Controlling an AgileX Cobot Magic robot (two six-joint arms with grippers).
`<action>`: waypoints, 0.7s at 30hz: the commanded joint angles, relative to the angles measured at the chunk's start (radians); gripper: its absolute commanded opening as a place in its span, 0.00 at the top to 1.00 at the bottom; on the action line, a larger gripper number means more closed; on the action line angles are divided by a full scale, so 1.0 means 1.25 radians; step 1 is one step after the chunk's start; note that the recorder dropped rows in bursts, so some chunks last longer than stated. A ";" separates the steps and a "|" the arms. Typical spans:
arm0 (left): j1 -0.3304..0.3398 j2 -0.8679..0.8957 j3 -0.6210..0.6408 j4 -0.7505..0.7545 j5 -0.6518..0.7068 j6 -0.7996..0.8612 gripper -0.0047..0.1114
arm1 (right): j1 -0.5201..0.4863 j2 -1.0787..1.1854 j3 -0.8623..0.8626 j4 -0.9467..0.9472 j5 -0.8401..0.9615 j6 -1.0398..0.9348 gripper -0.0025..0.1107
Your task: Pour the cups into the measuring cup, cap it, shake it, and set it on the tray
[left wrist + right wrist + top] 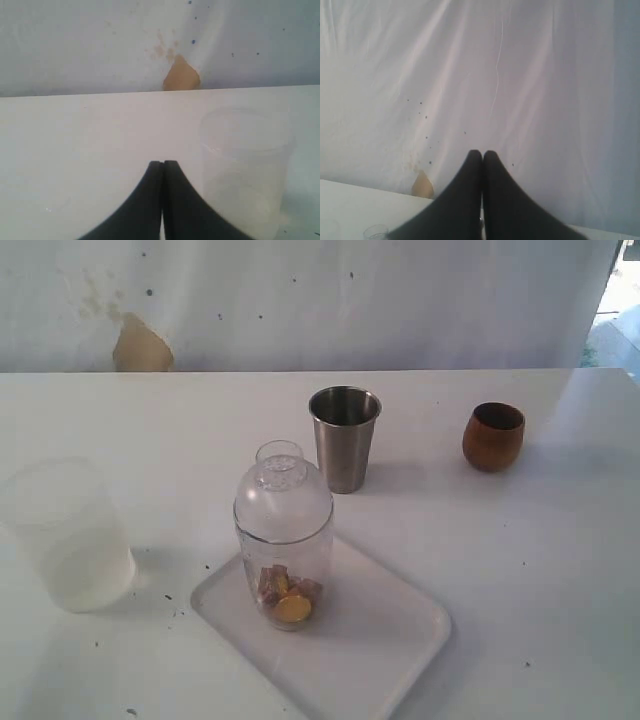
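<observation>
so the capped measuring cup (283, 540) stands on the tray (390, 650) near its left corner, steel tumbler (345, 440) and wooden cup (493, 437) toward the back edge of the table (560, 570), frosted cup (65, 535) by the left edge, left gripper (163, 165) and right gripper (482, 155) both clenched, empty

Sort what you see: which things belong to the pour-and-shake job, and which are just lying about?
Job: measuring cup, dome lid, tray, steel tumbler, wooden cup, frosted cup.
Not part of it: table, stained backdrop.
</observation>
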 commanded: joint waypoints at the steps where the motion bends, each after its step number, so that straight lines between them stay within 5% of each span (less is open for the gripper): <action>1: 0.001 -0.003 0.004 -0.001 -0.010 -0.006 0.96 | -0.066 -0.002 0.022 0.095 -0.032 -0.114 0.98; 9: 0.001 -0.003 0.004 -0.001 -0.010 -0.006 0.96 | -0.235 -0.002 0.171 0.285 -0.271 -0.269 0.98; 15: 0.001 -0.003 0.004 -0.001 -0.010 -0.006 0.96 | -0.381 -0.002 0.274 0.328 -0.290 -0.269 0.98; 21: 0.001 -0.003 0.004 -0.001 -0.010 -0.006 0.96 | -0.390 -0.002 0.379 0.328 -0.284 -0.269 0.98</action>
